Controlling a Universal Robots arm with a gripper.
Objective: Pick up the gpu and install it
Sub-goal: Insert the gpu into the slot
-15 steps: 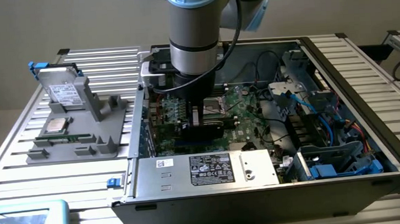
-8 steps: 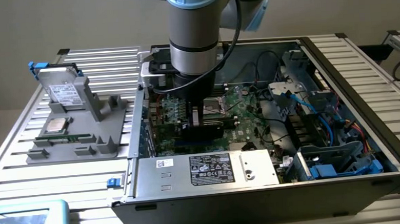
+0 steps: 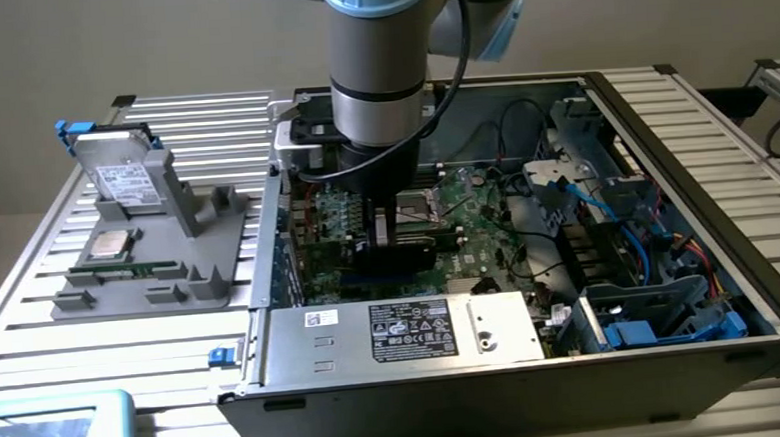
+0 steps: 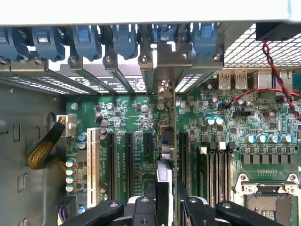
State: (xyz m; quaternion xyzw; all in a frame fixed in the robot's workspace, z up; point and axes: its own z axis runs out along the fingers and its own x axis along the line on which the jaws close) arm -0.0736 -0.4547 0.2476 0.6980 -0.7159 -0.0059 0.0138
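Observation:
My gripper (image 3: 393, 221) is down inside the open computer case (image 3: 707, 162), over the green motherboard (image 3: 477, 214). It is shut on the gpu (image 4: 168, 141), which stands on edge between the two black fingers (image 4: 151, 190). In the wrist view the card runs as a thin line from the fingers to the rear slot brackets, its silver bracket end (image 4: 163, 89) at the case's back wall. It stands over the black expansion slots (image 4: 129, 160); I cannot tell whether it is seated. In the exterior view the card shows as a dark block (image 3: 399, 248) under the wrist.
A grey fixture (image 3: 153, 276) on the exterior view's left holds a silver hard drive (image 3: 124, 177), a processor (image 3: 108, 245) and a memory stick (image 3: 125, 269). A silver power supply (image 3: 403, 333) lies along the case front. Blue cables (image 3: 630, 216) and drive bays fill the case's right side.

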